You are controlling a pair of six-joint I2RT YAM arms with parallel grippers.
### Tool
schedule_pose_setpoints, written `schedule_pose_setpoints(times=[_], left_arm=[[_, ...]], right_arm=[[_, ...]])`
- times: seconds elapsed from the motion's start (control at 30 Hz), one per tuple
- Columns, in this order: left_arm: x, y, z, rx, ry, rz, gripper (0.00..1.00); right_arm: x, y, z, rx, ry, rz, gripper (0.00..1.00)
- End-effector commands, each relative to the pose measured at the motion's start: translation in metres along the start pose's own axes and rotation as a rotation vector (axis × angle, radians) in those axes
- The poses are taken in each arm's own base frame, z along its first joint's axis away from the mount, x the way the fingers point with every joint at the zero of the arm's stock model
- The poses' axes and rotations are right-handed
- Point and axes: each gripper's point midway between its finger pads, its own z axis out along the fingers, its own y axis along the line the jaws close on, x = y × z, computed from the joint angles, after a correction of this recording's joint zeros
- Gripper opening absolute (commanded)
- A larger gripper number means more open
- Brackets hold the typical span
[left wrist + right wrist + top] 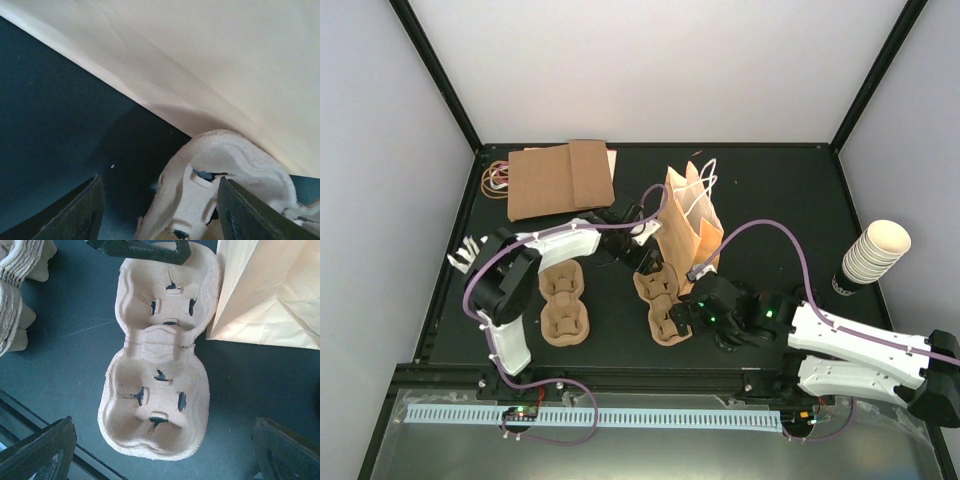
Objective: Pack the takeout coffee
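A brown moulded-pulp cup tray (663,305) with two pockets lies beside a standing paper bag (690,220). In the right wrist view the tray (160,390) is empty, and my right gripper (162,442) stands wide open around its near pocket, with both fingers clear of the rim. My left gripper (159,200) is open over the tray's far end (220,160); its right finger (250,215) is over the pocket and its left finger (80,215) hangs over bare table. The takeout coffee does not show clearly; a dark shape (844,284) under the cream cup stack is too small to tell.
A stack of pulp trays (563,300) sits to the left of the single tray. Folded paper bags with loop handles lie at the back left. A leaning stack of cream cups (876,250) is at the right edge, and small white pieces (467,254) at the left edge.
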Motion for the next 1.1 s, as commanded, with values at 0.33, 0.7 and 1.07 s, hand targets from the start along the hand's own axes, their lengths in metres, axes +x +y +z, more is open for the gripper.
schedule_pose_setpoints(times=[0.33,0.7,1.07], left_arm=[[0.020,-0.004,0.012,0.055,0.130,0.018,0.33],[0.049,0.002,-0.020,-0.051,0.084,-0.082,0.16],[0.092,0.011,-0.068,-0.178,-0.052,-0.340,0.14]], right_arm=[[-0.014,0.001,-0.008,0.004,-0.053,-0.008,0.98],[-0.015,0.007,-0.005,-0.014,-0.047,0.008,0.98],[-0.025,0.018,0.006,0.010,-0.015,0.137,0.98]])
